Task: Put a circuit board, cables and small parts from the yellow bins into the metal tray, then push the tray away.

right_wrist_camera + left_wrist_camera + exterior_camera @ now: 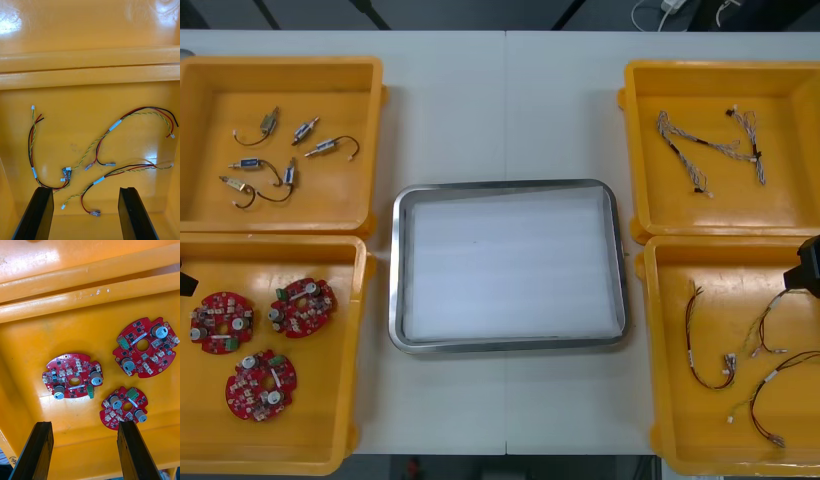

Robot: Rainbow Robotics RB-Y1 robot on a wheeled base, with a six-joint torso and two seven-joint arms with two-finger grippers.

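Note:
The metal tray point(396, 270), white inside, lies between the yellow bins. My left gripper point(84, 450) is open above the near left bin point(330, 440), which holds three round red circuit boards point(73, 375); in the front view it is a black tip point(185, 283) at the table's left edge. My right gripper point(84, 213) is open over the near right bin point(660, 400) with red and yellow cables point(112, 125), and is at the right edge point(810, 265) in the front view. Nothing is between either pair of fingers.
The far left bin point(210, 215) holds several small metal parts point(280, 160). The far right bin point(640, 200) holds twisted blue and white cables point(710, 148). Bare table stretches beyond the tray toward the far edge.

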